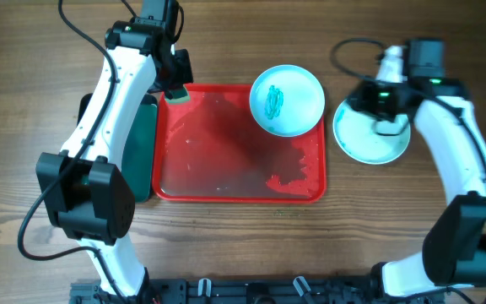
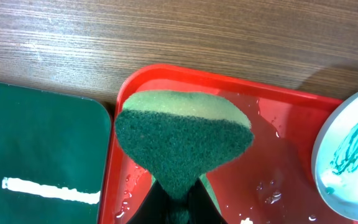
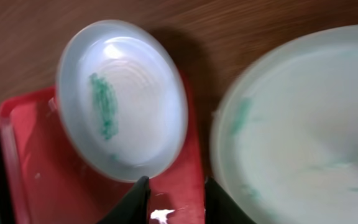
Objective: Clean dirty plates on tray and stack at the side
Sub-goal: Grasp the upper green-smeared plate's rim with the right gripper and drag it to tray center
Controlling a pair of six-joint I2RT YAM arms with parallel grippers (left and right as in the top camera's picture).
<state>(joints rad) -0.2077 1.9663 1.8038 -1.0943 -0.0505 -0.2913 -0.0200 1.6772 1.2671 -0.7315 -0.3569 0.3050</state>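
A wooden bench [image 1: 24, 93] carries the whole scene. At its middle lies the red tray [image 1: 226, 143], its floor wet: beads of water [image 2: 269, 194] stand on the red plastic, and a rough wet patch spreads toward the 5 o'clock corner.

Just beside the tray's 9 o'clock side sits a narrower dark green tray [image 2: 42, 143] with a white stripe [image 2: 48, 190] across it. From overhead, the left arm [image 1: 112, 93] hides much of it.

Two plates are in sight. The smeared plate [image 1: 287, 100], pale with a green scribble in its well, rests on the red tray's 1 o'clock corner and overhangs the far rim. The second plate [image 1: 365, 148] lies on the bare bench at 3 o'clock from the tray, off it and near the first plate. It shows only faint green traces.

A sponge [image 2: 182, 140], dark green scouring face outward with a paler layer behind, hangs over the tray's 11 o'clock corner. The left hand [image 2: 176, 199] is clamped tight on its lower end.

The right hand [image 3: 176, 182] hovers over the 12 o'clock part of the second plate, its fingers apart with nothing between them. Whether a finger touches the plate cannot be told.
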